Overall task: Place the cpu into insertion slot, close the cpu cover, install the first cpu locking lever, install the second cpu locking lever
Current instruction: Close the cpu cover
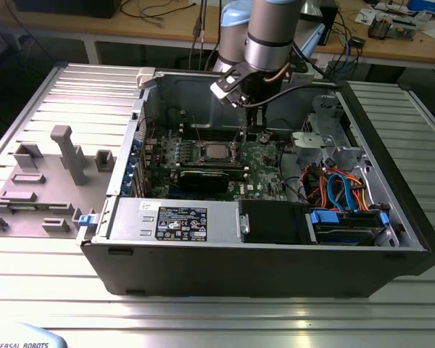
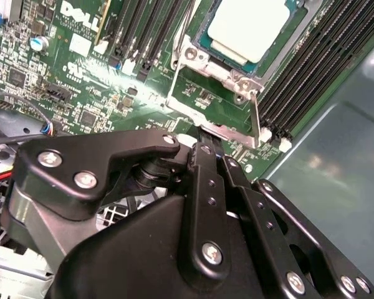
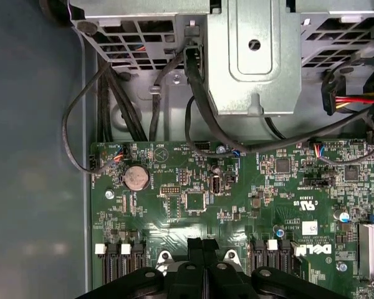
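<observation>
On the tabletop [image 1: 203, 319], the cpu [image 2: 252, 28] is seated under the cpu cover [image 2: 196, 56]; fingers [image 2: 204, 168] are clenched alongside, likely for lever-pushing.

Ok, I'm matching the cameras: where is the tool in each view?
Exterior view: the tool is inside the case, beside the cpu on the exterior view's right.
Second wrist view: tool tip near the cpu cover edge.
First wrist view: tool over the motherboard.
Shared landmark: the green motherboard.
</observation>
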Tool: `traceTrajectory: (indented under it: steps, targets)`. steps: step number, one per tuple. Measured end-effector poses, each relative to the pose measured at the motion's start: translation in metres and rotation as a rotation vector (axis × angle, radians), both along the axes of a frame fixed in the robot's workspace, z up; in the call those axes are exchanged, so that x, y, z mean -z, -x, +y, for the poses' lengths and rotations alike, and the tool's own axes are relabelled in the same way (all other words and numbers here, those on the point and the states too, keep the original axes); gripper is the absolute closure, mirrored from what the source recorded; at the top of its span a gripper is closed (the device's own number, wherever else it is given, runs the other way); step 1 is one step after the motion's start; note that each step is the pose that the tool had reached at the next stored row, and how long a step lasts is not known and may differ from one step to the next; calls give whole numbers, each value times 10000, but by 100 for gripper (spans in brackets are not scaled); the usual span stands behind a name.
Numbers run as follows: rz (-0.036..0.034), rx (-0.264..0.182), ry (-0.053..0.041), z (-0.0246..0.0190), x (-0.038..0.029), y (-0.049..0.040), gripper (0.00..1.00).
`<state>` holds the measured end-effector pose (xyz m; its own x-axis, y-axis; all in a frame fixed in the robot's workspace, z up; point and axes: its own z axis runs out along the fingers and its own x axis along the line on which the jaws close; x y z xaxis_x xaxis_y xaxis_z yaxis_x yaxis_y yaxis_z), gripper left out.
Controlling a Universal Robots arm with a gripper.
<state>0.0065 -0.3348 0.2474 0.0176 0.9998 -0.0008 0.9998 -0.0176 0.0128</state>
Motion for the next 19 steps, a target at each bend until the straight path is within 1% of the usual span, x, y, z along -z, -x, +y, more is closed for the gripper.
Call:
traceTrajectory:
  steps: [8,14,19]
  targets:
    - [0,-1,-1,0,-5,65,89]
    - [0,-1,0,0,-5,152,89]
    - [0,0,-1,0,-6,194,89]
